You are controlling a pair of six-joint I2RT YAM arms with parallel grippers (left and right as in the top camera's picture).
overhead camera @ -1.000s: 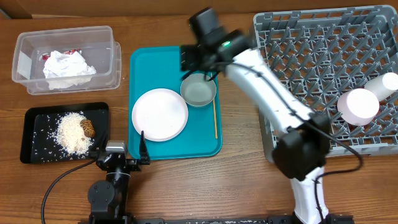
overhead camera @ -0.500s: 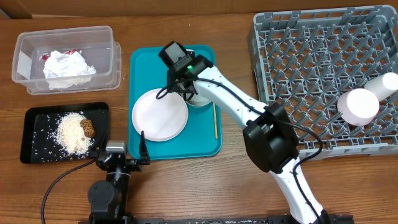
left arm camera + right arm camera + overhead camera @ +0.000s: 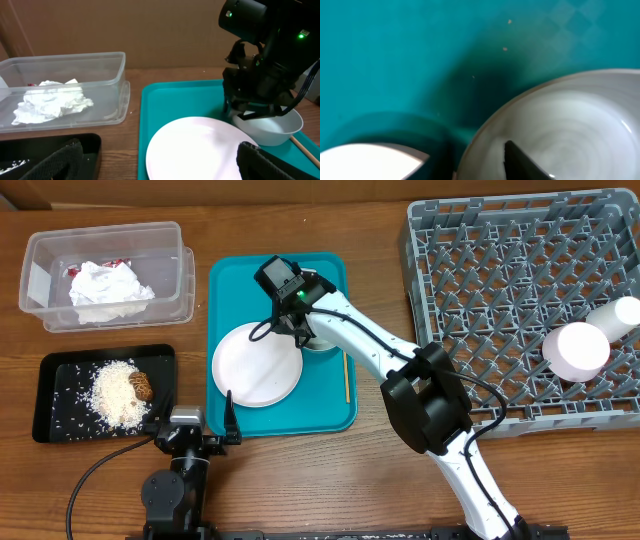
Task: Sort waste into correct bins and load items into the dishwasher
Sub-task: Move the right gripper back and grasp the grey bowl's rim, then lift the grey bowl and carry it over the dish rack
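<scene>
Grey-rimmed bowl (image 3: 270, 129) sits on the teal tray (image 3: 230, 290), just beside the white plate (image 3: 255, 370). Right hand (image 3: 302, 332) is at its rim, one finger (image 3: 520, 162) inside; its spread, I cannot tell. Left hand (image 3: 162, 160) gapes wide, empty, well above the desk (image 3: 300, 480).

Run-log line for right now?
right gripper: finger inside bowl on teal tray | left gripper: open, facing plate
</scene>
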